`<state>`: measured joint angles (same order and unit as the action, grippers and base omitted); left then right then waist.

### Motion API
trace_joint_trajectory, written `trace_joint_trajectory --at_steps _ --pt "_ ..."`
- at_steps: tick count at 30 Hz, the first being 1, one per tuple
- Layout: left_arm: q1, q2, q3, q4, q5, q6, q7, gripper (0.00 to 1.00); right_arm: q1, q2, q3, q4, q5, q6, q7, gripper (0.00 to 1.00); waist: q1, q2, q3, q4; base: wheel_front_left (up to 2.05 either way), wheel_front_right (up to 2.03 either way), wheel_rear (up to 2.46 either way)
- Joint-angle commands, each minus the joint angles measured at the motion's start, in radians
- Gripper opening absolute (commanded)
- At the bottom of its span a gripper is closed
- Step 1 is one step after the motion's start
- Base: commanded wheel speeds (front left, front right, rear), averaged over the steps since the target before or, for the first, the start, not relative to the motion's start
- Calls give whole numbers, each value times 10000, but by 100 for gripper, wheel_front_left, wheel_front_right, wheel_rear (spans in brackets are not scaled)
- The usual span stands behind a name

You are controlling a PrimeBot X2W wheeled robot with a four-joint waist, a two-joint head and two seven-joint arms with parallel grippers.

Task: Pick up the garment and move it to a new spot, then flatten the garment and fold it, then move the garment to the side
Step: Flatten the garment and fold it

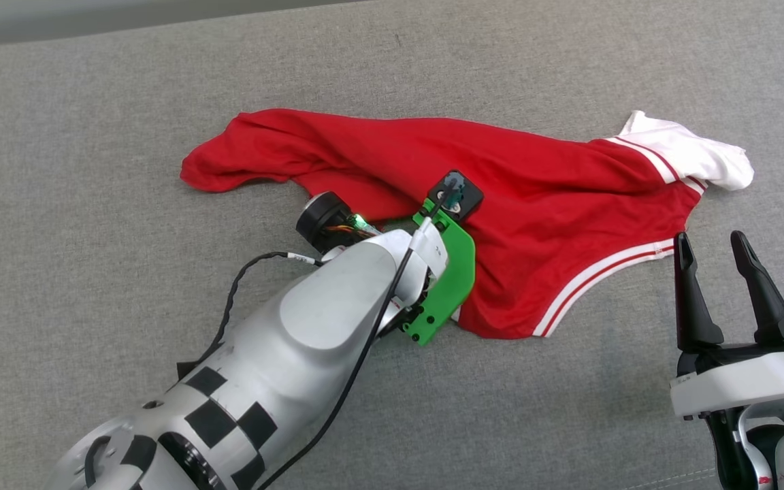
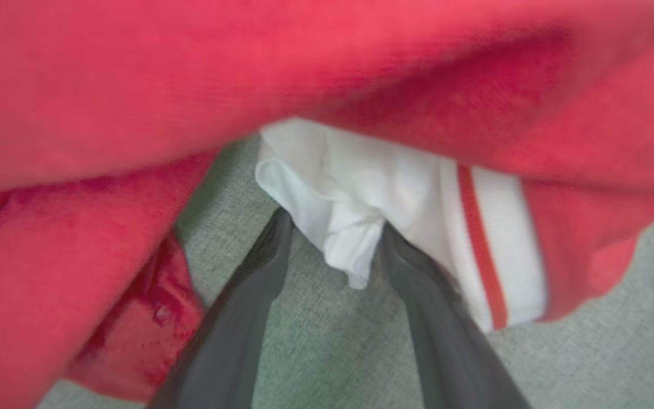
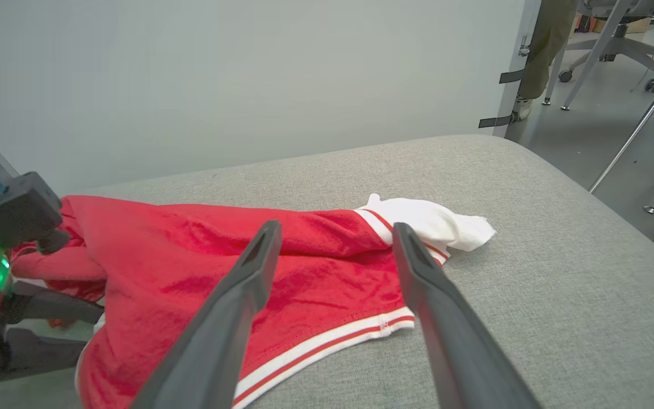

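**Left jaws straddling a white sleeve fold, right jaws spread wide beside the shirt**

The jaws of the left gripper [image 2: 334, 227] are standing partway apart, one on each side of a bunched white sleeve [image 2: 349, 187]. That sleeve is lying tucked under the red body of the shirt [image 1: 535, 184]. The white cloth is touching both jaws, but whether they are already pinching it cannot be told. In the head view this gripper is hiding beneath its own silver forearm [image 1: 324, 313] and a green bracket [image 1: 450, 279]. Both are reaching over the shirt's near edge at about its middle.

The jaws of the right gripper [image 1: 709, 239] are spread wide and holding nothing. It is hovering at the lower right, near the shirt's white-striped edge [image 1: 603, 278] but apart from it, with its tips pointing toward the cloth.

The shirt is lying crumpled across the middle of the gray padded surface [image 1: 92, 136], plain red side up, stretching from left to right. Its other white sleeve [image 1: 691, 153] is sticking out at the far right end, with red and white stripes where it joins the red cloth.

In the right wrist view a pale wall [image 3: 247, 74] is rising behind the padded surface. At the upper right a person's leg [image 3: 544, 45] is standing on the floor beside an office chair [image 3: 594, 54].
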<state>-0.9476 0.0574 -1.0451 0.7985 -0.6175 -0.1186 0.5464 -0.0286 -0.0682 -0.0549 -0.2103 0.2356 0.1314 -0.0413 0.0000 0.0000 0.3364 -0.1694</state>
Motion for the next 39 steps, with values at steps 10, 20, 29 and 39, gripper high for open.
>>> trace_joint_trajectory --at_steps 10,20,29,39 --pt "567 529 -132 -347 -357 116 -1917 0 -32 3 -323 62 15 -7 77 100 0 0 -578 494 0 0 0" --pt "2066 2107 612 -2842 -702 1451 -2752 0 318 23 -647 -111 -55 -7 420 100 0 0 -1269 1342 0 0 0" --pt "4054 4277 1483 -5740 -1244 3096 -2634 0 532 37 -809 -251 -110 -7 690 100 0 0 -1635 1772 0 0 0" --pt "6121 6256 2810 -7617 -2280 4751 -2619 0 676 -5 -1106 -439 -105 -7 893 100 0 0 -1618 2034 0 0 0"
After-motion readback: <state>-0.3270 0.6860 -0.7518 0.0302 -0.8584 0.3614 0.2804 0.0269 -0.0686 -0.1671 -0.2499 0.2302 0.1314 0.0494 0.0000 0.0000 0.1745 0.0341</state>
